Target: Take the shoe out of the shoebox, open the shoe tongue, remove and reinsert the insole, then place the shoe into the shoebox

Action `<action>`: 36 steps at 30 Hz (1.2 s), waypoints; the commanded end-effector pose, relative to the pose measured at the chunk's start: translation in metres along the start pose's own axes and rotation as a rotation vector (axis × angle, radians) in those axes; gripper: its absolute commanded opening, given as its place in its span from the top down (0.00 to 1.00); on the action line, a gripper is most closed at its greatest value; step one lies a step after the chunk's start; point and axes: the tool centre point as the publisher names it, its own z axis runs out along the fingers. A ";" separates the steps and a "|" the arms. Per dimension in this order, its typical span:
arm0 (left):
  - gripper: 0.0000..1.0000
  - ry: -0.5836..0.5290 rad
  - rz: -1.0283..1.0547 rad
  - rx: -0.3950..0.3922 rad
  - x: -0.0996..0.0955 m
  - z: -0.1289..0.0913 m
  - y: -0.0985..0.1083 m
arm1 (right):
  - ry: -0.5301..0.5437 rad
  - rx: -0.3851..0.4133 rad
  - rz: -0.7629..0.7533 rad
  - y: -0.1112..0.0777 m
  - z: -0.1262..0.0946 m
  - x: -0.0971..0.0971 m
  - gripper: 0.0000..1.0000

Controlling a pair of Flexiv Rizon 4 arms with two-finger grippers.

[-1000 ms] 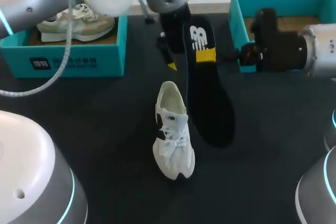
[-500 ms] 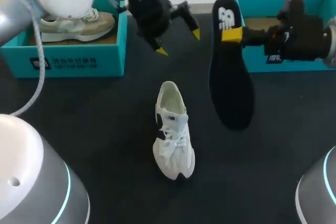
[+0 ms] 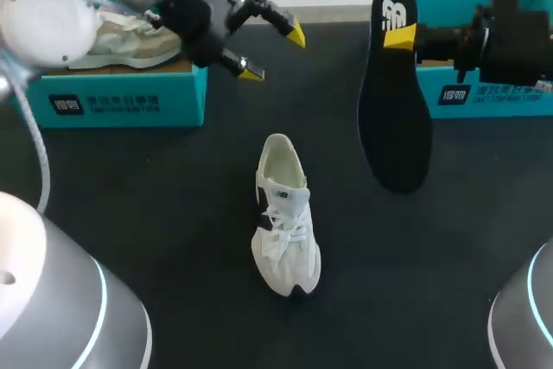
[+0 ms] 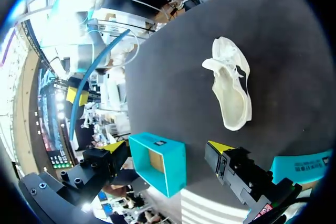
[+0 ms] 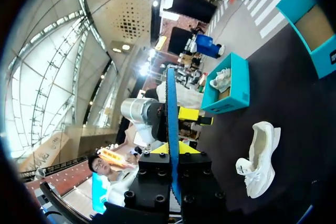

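Looking down from the head view, the dark table (image 3: 155, 213) carries the white shoe (image 3: 285, 218) upright near its middle, well apart from both boxes, with its opening toward the far edge. At the far left stands the left shoebox (image 3: 112, 103) with a beige shoe (image 3: 130, 41) inside, and at the far right the right shoebox (image 3: 484, 97). The left gripper (image 3: 273, 54) hangs just beside the left shoebox, its jaws spread wide and holding nothing. The right gripper (image 3: 399, 37) pinches the black insole (image 3: 393, 118) near its heel end. The rest of the insole hangs over the table, to the right of the shoe.

From the left wrist, the yellow-tipped fingers stand far apart. Between them shows the right shoebox, its brown floor bare. The white shoe rests alone on the dark surface.

From the right wrist, the insole is seen edge-on, clamped between both tips. Ahead on the table are the white shoe and the left shoebox, with the left gripper in the air above it.
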 end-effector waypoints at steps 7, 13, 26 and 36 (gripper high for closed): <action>0.00 -0.139 0.003 -0.007 0.005 0.000 -0.004 | -0.005 -0.001 0.002 0.000 0.002 0.000 1.00; 0.00 -0.139 0.003 -0.007 0.005 0.000 -0.004 | -0.005 -0.001 0.002 0.000 0.002 0.000 1.00; 0.00 -0.502 -0.023 0.030 0.004 -0.003 -0.012 | -0.033 -0.004 0.161 0.047 0.008 -0.005 1.00; 0.00 -0.643 -0.018 -0.039 -0.013 0.003 -0.017 | -0.063 -0.131 0.362 0.064 0.034 -0.028 1.00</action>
